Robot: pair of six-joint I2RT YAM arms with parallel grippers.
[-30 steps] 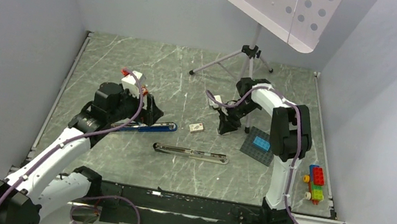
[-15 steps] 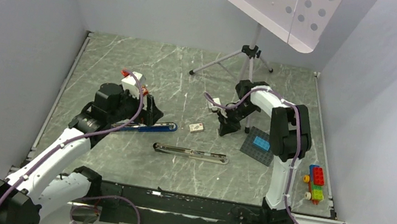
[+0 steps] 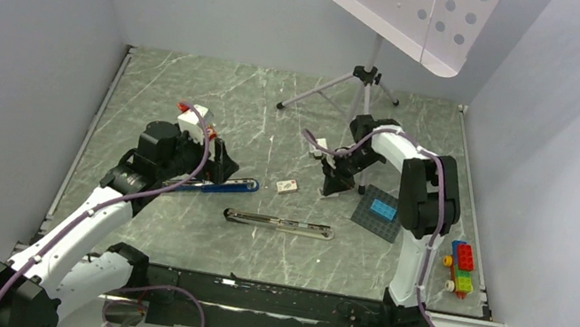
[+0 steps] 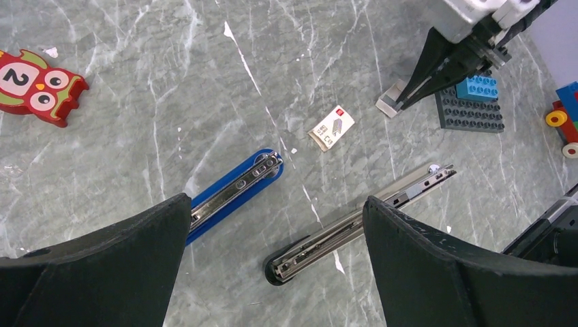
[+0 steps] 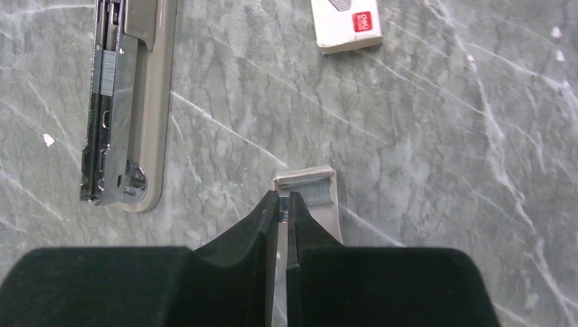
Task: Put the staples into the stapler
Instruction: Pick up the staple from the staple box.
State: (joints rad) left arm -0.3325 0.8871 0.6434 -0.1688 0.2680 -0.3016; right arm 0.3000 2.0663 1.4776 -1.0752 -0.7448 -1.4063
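In the right wrist view my right gripper [image 5: 283, 206] is shut on a thin strip of the staples [image 5: 283, 208], at the left end of the grey row lying in a small beige tray [image 5: 320, 204]. An opened silver-beige stapler [image 5: 123, 102] lies to the left, its channel facing up; from above it is the long bar [image 3: 278, 224] at mid-table. A blue stapler [image 4: 238, 187] lies open beside my left gripper [image 4: 276, 199], which hovers wide open above the table with nothing between its fingers.
A small white staple box [image 3: 287, 185] lies between the two staplers and the tray. A dark baseplate [image 3: 373, 220] with a blue brick sits right of my right gripper [image 3: 329, 188]. Coloured bricks [image 3: 460, 265] are at the far right, a tripod stand [image 3: 363, 86] behind, an owl toy [image 4: 34, 85] left.
The right gripper's jaws have closed in on the strip of staples in the tray, and its arm has shifted slightly. The left arm has not moved.
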